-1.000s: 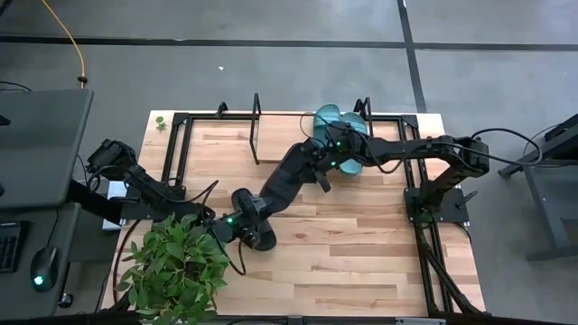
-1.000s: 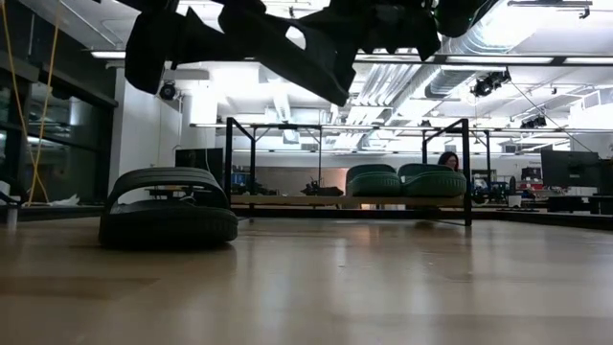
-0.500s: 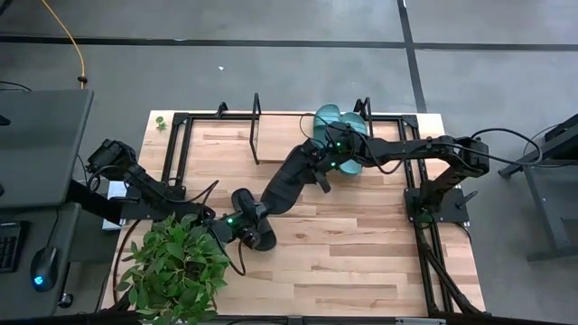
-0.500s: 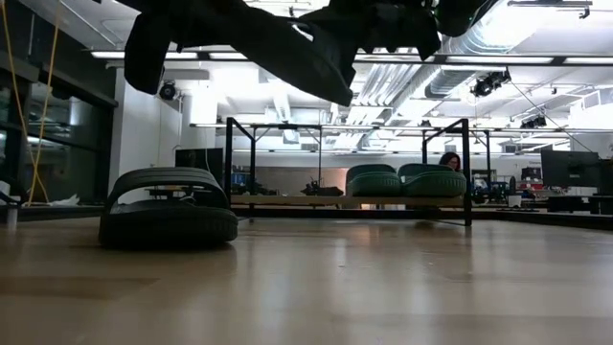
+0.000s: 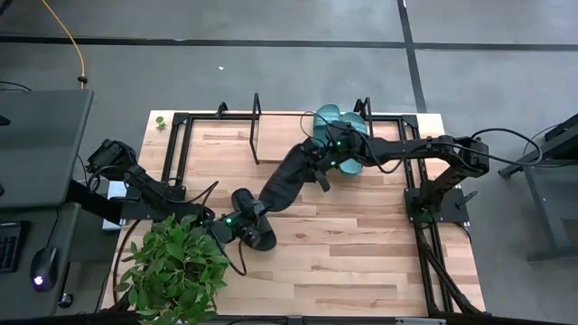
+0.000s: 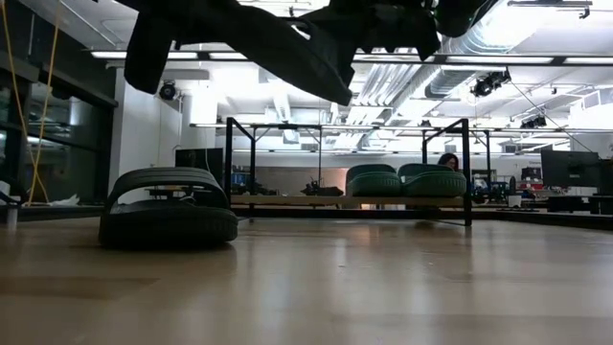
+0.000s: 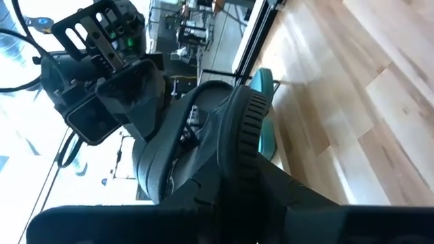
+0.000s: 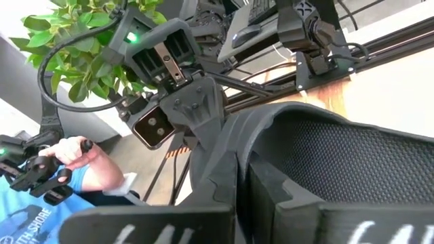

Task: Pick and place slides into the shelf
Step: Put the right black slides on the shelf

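- My left claw [image 5: 246,227] is well above the table [image 5: 361,262], nearly shut; one black slide [image 5: 260,238] rests flat on its sole on the wood, strap up, as the low view shows.
- My right claw [image 5: 312,167] reaches in from the right and is clamped on the second black slide [image 5: 284,185]; that one hangs in the air, slanting down towards my left claw, with its dimpled footbed filling my right wrist view.
- The shelf [image 5: 256,131] stands along the far edge of the table; its light board sits low between thin black end frames.
- On the shelf, the teal slides [image 5: 339,122] stand side by side at its right end, touching or nearly so; seen level, one [image 6: 374,180] is towards the middle and the other [image 6: 433,180] is against the right frame; the left part of the board is bare wood.
- Neither black slide is on the shelf; the one on the table lies well apart from it, and the lifted one is above the table just in front of the teal pair.
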Action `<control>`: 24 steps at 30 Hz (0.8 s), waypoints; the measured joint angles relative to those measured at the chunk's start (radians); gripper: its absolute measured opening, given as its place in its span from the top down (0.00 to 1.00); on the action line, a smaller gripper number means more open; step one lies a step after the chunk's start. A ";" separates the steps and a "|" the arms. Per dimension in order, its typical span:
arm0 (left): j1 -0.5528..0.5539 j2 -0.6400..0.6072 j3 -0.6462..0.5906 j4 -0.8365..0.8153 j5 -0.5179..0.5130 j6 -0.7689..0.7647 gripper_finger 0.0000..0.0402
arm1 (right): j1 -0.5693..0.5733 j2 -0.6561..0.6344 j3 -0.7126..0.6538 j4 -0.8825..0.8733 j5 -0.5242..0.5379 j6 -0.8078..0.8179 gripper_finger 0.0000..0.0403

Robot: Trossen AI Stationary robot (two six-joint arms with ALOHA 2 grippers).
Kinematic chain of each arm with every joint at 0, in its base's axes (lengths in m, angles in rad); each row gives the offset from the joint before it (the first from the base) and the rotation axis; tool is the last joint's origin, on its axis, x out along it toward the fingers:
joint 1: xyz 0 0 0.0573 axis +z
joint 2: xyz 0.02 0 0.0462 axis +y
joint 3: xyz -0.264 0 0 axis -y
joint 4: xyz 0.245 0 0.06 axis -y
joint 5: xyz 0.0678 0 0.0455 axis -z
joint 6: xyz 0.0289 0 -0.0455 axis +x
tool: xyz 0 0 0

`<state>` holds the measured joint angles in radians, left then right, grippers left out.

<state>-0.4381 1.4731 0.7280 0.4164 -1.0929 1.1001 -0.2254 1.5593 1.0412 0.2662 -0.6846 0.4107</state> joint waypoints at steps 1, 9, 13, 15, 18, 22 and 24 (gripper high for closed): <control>0.000 0.000 0.000 0.000 -0.006 0.000 0.91 | -0.004 0.000 0.000 0.002 0.000 0.000 0.99; 0.049 0.000 0.000 0.009 -0.015 -0.015 0.93 | -0.021 0.000 0.000 0.036 0.004 -0.022 0.83; 0.086 0.000 -0.001 0.007 -0.003 -0.008 0.90 | -0.034 -0.013 0.000 0.061 0.007 -0.031 0.76; 0.101 0.000 -0.001 0.007 -0.003 -0.006 0.90 | -0.043 -0.030 0.007 0.044 0.018 -0.054 0.74; 0.122 -0.002 0.000 0.009 -0.003 -0.004 0.93 | -0.046 -0.056 0.038 -0.005 0.040 -0.102 0.72; 0.157 -0.002 0.000 0.004 0.001 -0.007 0.94 | -0.038 -0.090 0.113 -0.115 0.063 -0.165 0.71; 0.181 -0.002 -0.002 -0.002 -0.019 -0.016 0.94 | -0.025 -0.115 0.158 -0.204 0.088 -0.207 0.71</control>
<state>-0.2570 1.4712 0.7258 0.4146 -1.1119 1.0844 -0.2502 1.4441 1.1995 0.0618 -0.5968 0.2041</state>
